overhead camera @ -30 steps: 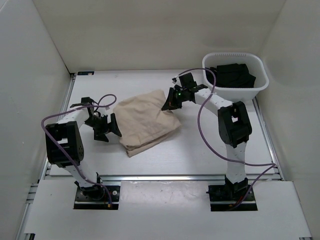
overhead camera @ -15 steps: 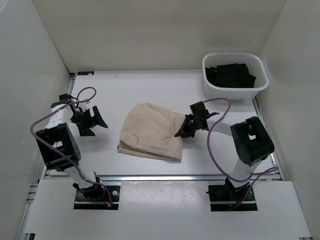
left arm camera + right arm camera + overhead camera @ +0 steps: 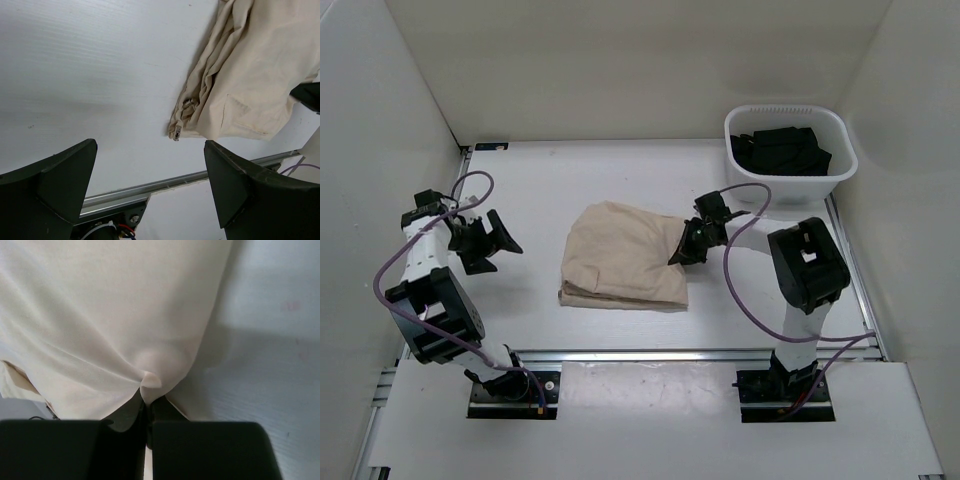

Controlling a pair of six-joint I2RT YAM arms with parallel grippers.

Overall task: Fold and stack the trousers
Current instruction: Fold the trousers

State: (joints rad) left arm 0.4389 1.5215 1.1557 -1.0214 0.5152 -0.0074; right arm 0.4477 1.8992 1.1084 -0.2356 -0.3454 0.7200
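Walls [image 3: 620, 70]: plain off-white panels on three sides.
Table [image 3: 570, 175]: white, matte, evenly lit.
Near edge: metal rail [image 3: 650, 354] along the table's front.

Left wrist view: trousers [image 3: 250, 75] cut off at top and right edges. Basket [image 3: 790, 186] contents dark, count indiscernible.

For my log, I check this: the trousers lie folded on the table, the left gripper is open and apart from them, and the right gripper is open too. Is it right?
Not fully. The right gripper is shut, pinching the edge of the trousers; the right wrist view shows it. The rest holds: trousers folded on the table, left gripper open and apart from them.
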